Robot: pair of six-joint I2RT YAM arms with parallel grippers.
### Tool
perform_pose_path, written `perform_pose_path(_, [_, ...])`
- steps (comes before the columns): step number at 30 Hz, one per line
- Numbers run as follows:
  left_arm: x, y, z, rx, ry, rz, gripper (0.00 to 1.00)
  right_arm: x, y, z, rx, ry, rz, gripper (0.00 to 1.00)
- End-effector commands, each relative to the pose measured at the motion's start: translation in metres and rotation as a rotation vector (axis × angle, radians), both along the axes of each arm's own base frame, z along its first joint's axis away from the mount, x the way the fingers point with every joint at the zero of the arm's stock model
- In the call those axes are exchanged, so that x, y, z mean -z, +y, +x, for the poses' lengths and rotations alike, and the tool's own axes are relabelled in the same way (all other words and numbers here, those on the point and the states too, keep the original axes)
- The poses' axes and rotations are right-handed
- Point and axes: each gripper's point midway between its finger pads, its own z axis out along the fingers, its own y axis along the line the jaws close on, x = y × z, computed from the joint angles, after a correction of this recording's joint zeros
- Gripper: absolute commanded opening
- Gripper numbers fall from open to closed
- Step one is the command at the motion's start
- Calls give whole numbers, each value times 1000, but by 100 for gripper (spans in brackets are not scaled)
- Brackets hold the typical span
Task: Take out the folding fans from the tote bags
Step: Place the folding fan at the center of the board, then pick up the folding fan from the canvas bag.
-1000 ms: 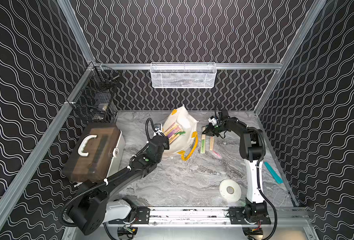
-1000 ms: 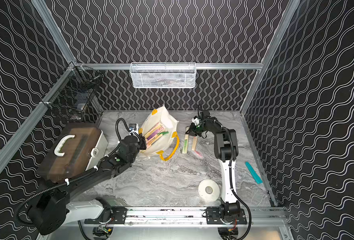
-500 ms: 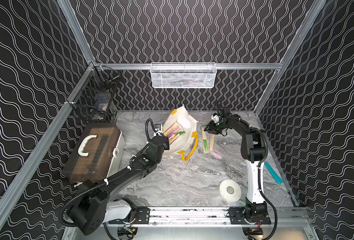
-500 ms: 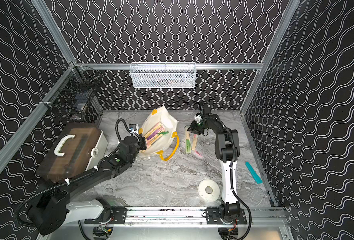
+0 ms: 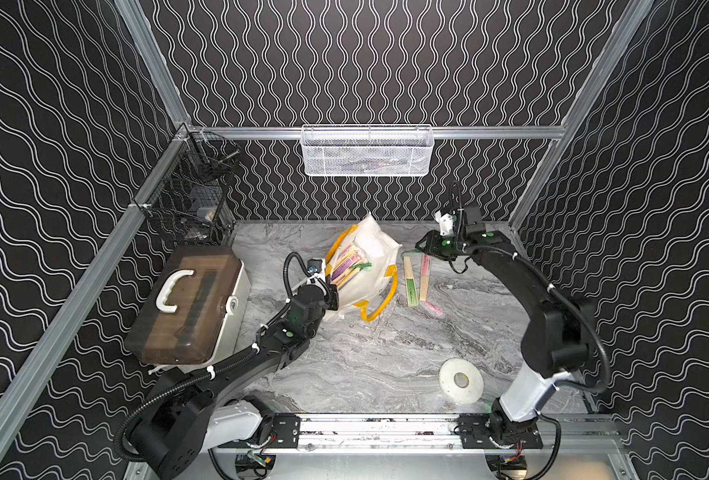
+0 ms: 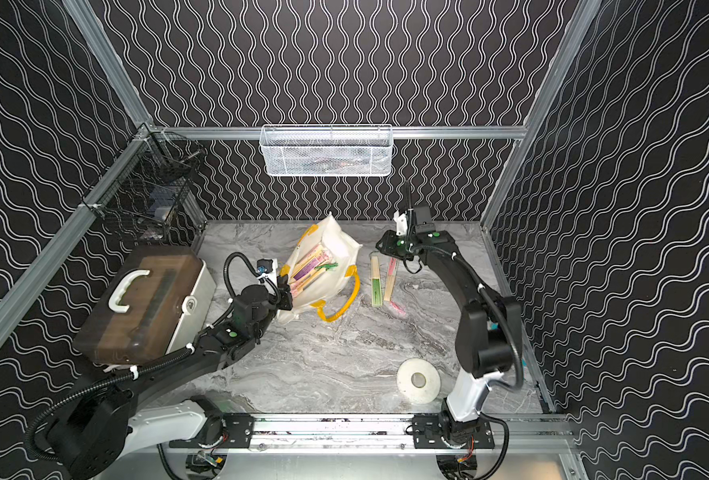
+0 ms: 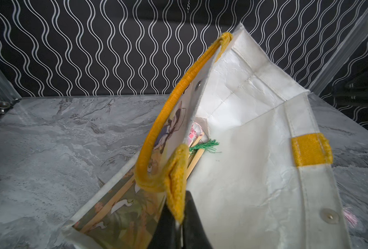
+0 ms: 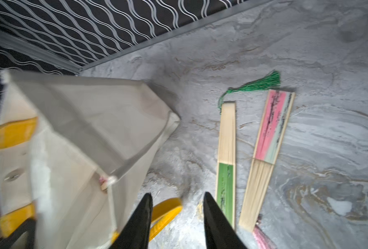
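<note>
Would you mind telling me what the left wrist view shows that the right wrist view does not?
Only the left wrist view shows the left gripper shut on the tote bag at its yellow patch, the bag's printed panel, and a green tassel among fans inside. Only the right wrist view shows the open right gripper, with the green fan and pink fan lying whole on the table beside the bag. Both show the white tote bag and the marbled table.

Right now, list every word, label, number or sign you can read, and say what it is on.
No text can be read.
pink fan: dark ink marks, too blurred to read.
green fan: dark marks, too blurred.
tote bag: a cartoon print, no letters visible.
</note>
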Motion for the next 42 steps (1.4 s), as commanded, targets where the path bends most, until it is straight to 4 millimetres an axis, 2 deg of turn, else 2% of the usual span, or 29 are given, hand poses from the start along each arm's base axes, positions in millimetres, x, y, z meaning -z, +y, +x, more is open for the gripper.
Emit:
perform_pose_path(1, [-2, -11, 0, 52, -11, -10, 0, -33, 22, -7, 39, -142, 91, 41])
perform_pose_path(3, [-1, -16, 1, 65, -4, -2, 0, -41, 45, -25, -1, -174, 109, 40])
perform_pose_path(6, [-1, -24, -1, 77, -6, 6, 0, -40, 82, -48, -59, -205, 92, 40])
perform_pose_path(9, [-6, -33, -6, 76, -27, 25, 0, -31, 98, -56, -59, -225, 75, 40])
perform_pose_path(12, [-13, -46, -10, 89, -48, 45, 0, -25, 104, -56, -41, -224, 92, 40])
perform_pose_path(18, [-20, -60, -17, 107, -66, 41, 0, -8, 103, -53, 14, -231, 92, 41])
perform_pose_path(19, [-20, -62, -18, 111, -70, 41, 0, 4, 100, -55, 24, -218, 81, 41])
perform_pose_path(21, [-22, -65, -21, 121, -78, 44, 0, 12, 97, -57, 47, -214, 93, 41])
perform_pose_path(26, [-25, -67, -24, 133, -96, 52, 0, 21, 95, -61, 79, -218, 133, 40])
perform_pose_path(33, [-20, -68, -28, 137, -105, 61, 0, 32, 103, -62, 84, -202, 138, 39])
perform_pose_path(42, [-19, -74, -30, 147, -114, 86, 0, 69, 124, -69, 43, -128, 140, 38])
